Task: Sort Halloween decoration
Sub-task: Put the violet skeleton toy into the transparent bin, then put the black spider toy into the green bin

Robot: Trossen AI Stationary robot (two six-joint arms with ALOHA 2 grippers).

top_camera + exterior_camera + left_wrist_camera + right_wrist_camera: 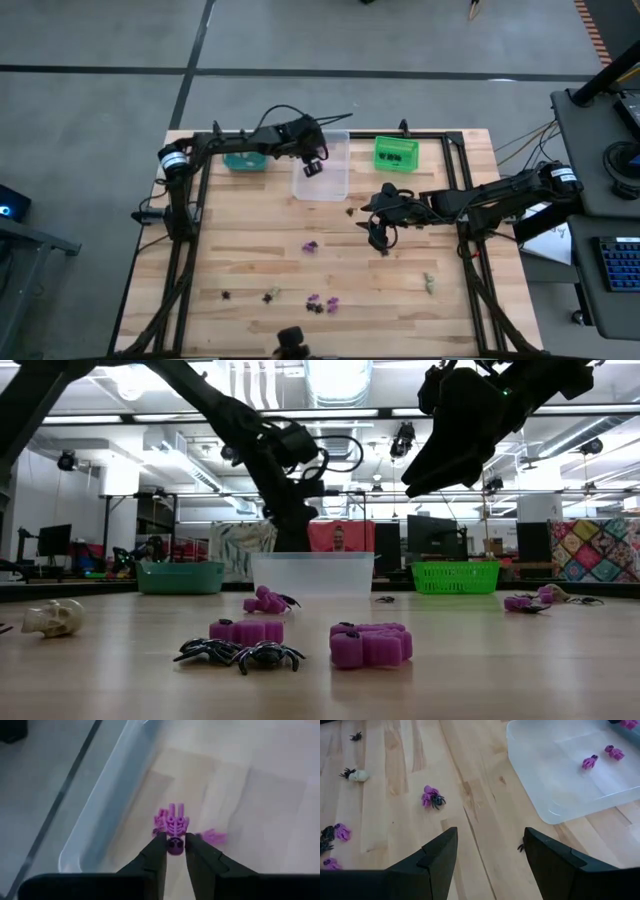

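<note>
- We saw the left gripper (174, 845) over the clear bin (322, 165), its jaws pinching a purple skeleton trinket (174, 827).
- The right gripper (490, 855) hovered, jaws spread, at the bin's five o'clock.
- Other trinkets (322, 303) lay scattered on the table (250, 250).

Left arm: reaches from the table's left edge toward the far side.
Left gripper (313, 167): points down, fingers (155, 857) narrowly parted.
Right arm: stretches in from the right edge toward the centre.
Right gripper (381, 238): raised, jaws half open, nothing between them.
</note>
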